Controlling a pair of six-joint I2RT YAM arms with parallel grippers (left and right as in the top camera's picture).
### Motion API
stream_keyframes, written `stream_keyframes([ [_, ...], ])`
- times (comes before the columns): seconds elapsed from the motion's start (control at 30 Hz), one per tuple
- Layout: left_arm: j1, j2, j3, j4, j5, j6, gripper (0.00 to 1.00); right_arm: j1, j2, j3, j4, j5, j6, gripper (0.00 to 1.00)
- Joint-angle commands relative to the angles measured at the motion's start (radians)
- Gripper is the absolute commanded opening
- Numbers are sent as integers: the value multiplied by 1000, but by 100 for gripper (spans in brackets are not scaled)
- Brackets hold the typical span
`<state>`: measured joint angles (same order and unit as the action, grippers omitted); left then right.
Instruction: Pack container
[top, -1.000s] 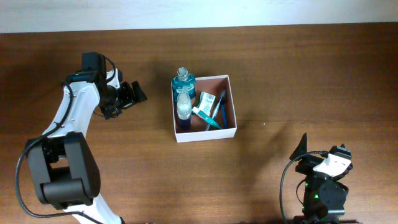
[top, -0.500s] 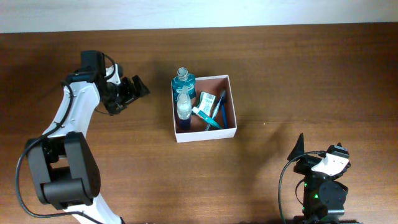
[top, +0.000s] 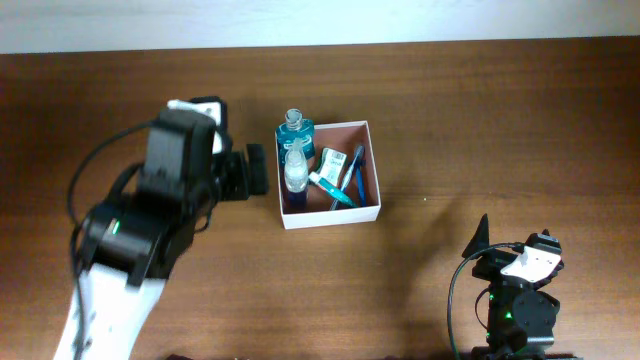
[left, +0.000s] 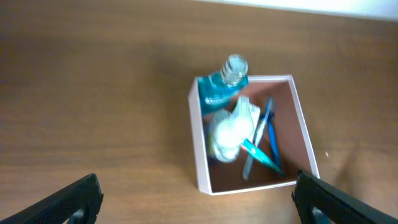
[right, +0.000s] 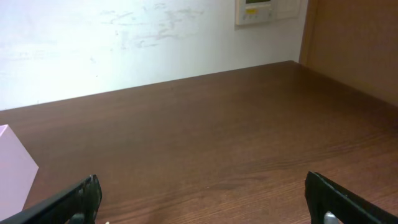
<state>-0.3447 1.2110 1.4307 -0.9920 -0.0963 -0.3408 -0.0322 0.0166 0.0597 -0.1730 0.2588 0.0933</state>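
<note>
The container (top: 331, 217) is a square shallow box with white walls and a reddish-brown inside, at the table's middle. In it lie a teal bottle (top: 295, 128), a clear spray bottle (top: 296, 170), a teal tube (top: 331, 188) and a blue stick-like item (top: 356, 170). My left gripper (top: 246, 172) is open and empty, raised just left of the container. In the left wrist view the container (left: 196, 143) and the teal bottle (left: 227, 81) lie below the open left gripper (left: 199, 202). My right gripper (top: 514, 246) is open and empty at the front right, far from the container.
The brown wooden table (top: 480, 120) ends at a white wall along its far edge. In the right wrist view the open right gripper (right: 205, 199) faces bare table, with a corner of the container (right: 12, 171) at the left edge.
My left arm has risen and shifted a little, staying just left of the container, its gripper still open. The right arm and the box contents have not moved.
</note>
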Motion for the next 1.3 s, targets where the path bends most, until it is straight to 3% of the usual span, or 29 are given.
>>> stream_keyframes([
  [0.0,-32,-68,-3,-14,-167,-10,100,-8,-2,-2,-11,-13,-8,99],
  [0.13,-32,-119,-3,-101,-158,-10,99,-8,-2,-2,-11,-13,-8,99],
  [0.3,-32,-167,-3,-103,-161,-10,100,-8,-2,-2,-11,-13,-8,99],
  [0.57,-32,-419,-9,-161,-193,-10,100,-8,-2,-2,-11,-13,-8,99],
  [0.8,-32,-530,-130,-221,-208,-10,99,-8,-2,-2,-11,-13,-8,99],
  [1.0,-8,-695,-468,34,-215,-10,100,-8,-2,-2,-11,-13,-8,99],
  [1.27,99,-853,-857,519,-206,-10,100,-8,-2,-2,-11,-13,-8,99],
])
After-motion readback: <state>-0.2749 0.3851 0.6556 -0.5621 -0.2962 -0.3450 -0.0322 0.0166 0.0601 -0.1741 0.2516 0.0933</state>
